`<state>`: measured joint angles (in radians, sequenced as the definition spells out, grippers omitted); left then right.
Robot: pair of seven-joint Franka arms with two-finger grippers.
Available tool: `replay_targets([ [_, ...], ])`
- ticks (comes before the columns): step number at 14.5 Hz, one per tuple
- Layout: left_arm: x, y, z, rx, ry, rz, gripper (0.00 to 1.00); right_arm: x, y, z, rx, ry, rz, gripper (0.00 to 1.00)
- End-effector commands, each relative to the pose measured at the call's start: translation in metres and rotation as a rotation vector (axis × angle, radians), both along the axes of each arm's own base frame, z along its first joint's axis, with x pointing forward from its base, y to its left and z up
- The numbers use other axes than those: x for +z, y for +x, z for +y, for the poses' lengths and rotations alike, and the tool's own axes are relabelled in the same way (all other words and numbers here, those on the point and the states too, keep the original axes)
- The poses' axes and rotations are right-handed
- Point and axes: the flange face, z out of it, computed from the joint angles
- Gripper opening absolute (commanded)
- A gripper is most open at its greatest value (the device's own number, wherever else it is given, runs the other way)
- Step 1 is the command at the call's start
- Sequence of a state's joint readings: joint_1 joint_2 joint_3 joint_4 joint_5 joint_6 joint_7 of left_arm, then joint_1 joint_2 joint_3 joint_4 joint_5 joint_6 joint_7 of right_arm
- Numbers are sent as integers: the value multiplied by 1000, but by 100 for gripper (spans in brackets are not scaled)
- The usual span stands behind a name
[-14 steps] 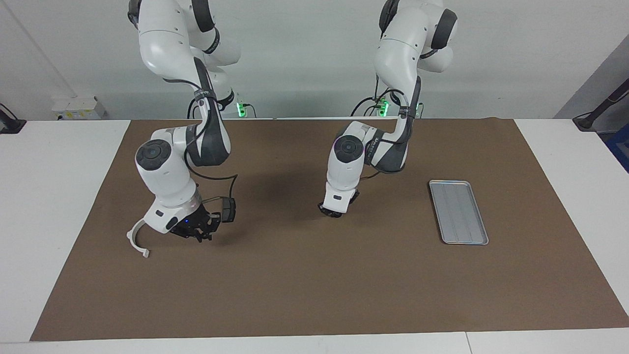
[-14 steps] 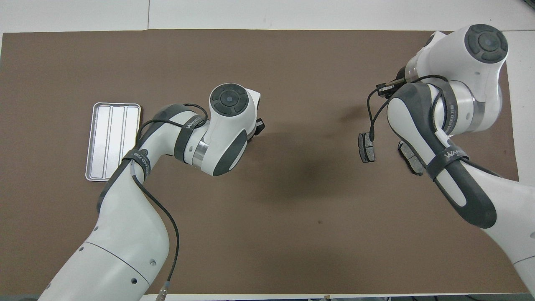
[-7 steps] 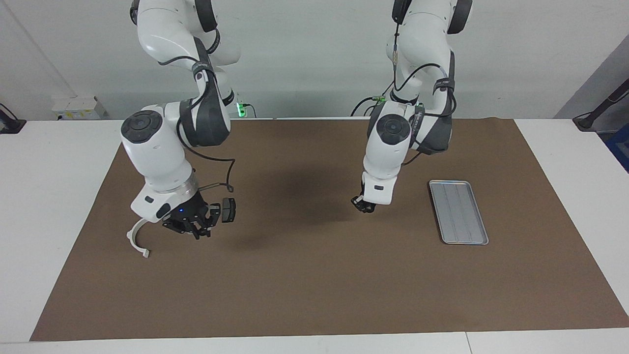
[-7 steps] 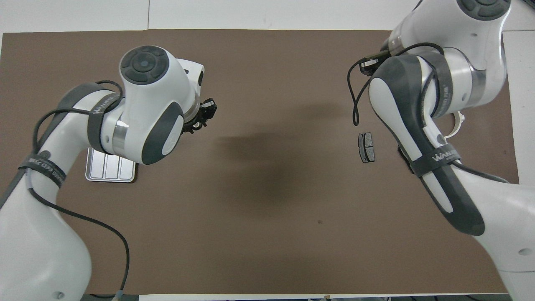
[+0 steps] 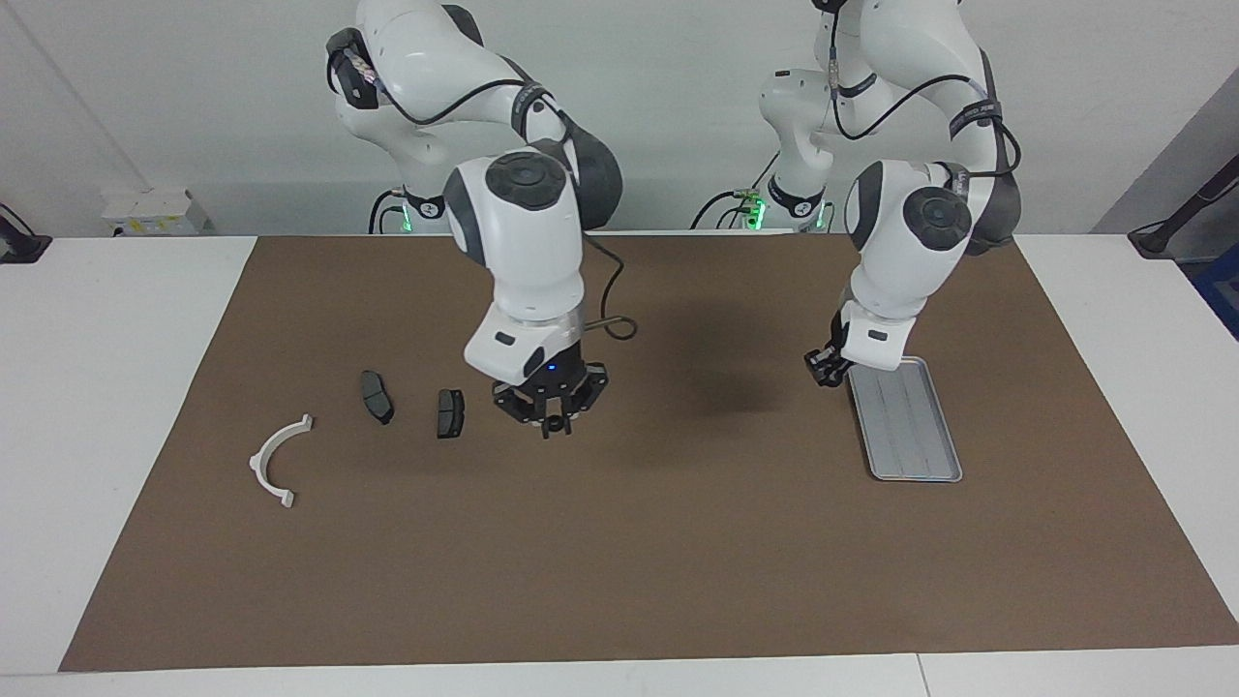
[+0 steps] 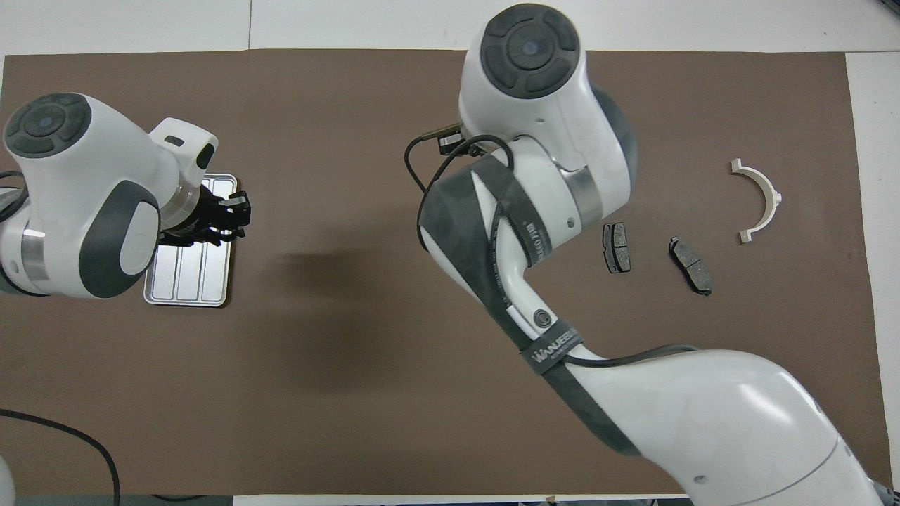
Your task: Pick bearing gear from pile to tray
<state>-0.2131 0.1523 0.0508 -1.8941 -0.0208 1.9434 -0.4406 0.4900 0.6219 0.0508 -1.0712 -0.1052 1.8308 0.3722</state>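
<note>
The silver ribbed tray lies at the left arm's end of the mat; it also shows in the overhead view, partly covered by the left arm. My left gripper hangs well above the tray's edge that faces the table's middle. The pile lies at the right arm's end: a white half-ring bracket and two dark grey brake pads. No tiny black round pieces show. My right gripper hangs high over bare mat beside the nearer-to-middle pad; the arm hides it from overhead.
A brown mat covers the white table. The right arm's wrist and forearm span the middle of the overhead view beside the pads.
The right gripper has swung from the bracket and pads toward the table's middle, uncovering both pads. The left gripper has moved from the mat's middle to the tray's edge.
</note>
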Motion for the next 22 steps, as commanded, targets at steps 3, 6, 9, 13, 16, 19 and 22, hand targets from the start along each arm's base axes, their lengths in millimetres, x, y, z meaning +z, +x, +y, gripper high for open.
replay_targets([
  [3,-31,-27,73,-67,-13,-103,0,-39,-42,84,-40,-13,40,0],
  [6,-41,-26,84,-97,-14,-126,0,-62,-48,99,-38,12,37,0],
  [9,-60,-31,99,-67,-12,-117,0,-94,-52,101,-48,15,46,0],
  [13,-82,-35,100,-64,-11,-100,0,-125,-63,113,-43,39,66,0],
  [16,-89,-37,93,-64,-11,-89,0,-143,-77,125,-58,35,78,0],
  [19,-105,-42,94,-65,-10,-125,0,-172,-86,124,-60,37,79,0],
  [22,-109,-41,94,-75,-10,-125,0,-194,-91,120,-55,44,71,0],
])
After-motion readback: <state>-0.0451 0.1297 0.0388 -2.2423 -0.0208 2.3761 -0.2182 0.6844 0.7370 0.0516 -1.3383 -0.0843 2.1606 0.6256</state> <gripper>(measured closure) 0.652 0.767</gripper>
